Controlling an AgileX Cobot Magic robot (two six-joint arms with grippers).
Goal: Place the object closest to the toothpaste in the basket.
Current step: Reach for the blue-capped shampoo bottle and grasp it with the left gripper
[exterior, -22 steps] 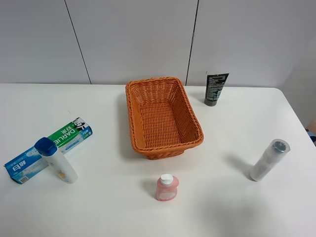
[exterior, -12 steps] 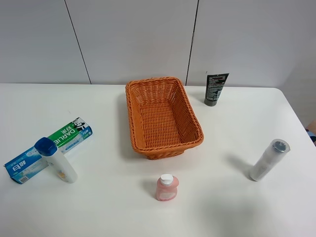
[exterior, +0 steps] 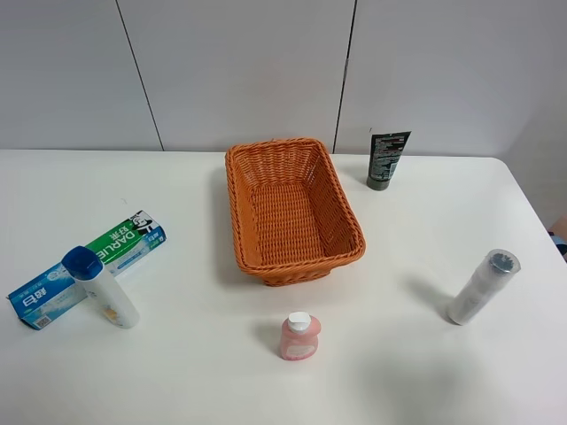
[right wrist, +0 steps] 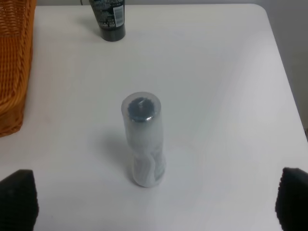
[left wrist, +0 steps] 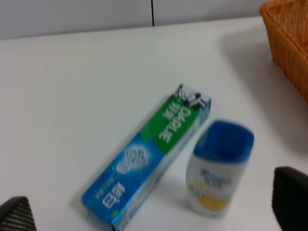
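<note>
You have the blue-capped bottle (exterior: 102, 288) standing upright on the left part of the white table (exterior: 177, 372), just off the near side of the toothpaste box (exterior: 89, 266), which lies flat and at a slant. From the high view the bottle overlaps the box, but the two do not actually touch. Both sit well apart from the basket (exterior: 297, 270), the orange wicker one at the middle of the table with nothing showing inside it.

Your left gripper (left wrist: 153, 211) hangs over this pair with its fingertips (left wrist: 14, 214) spread wide, one at each lower corner of its wrist view. The bottle (left wrist: 219, 168) and the box (left wrist: 149, 159) lie between them and neither is gripped. A corner of the basket (left wrist: 288, 33) shows at that view's edge.

Your right gripper (right wrist: 155, 199) is also spread wide, its dark fingertips (right wrist: 293, 197) at the two corners with nothing between them but bare table. Just beyond it stands the clear-capped bottle (right wrist: 143, 139), leaning a little, on the right part of the table. The dark tube (exterior: 387, 159) stands cap-down at the far edge, just right of the basket. The pink bottle (exterior: 299, 336) stands upright near you, in front of the basket
</note>
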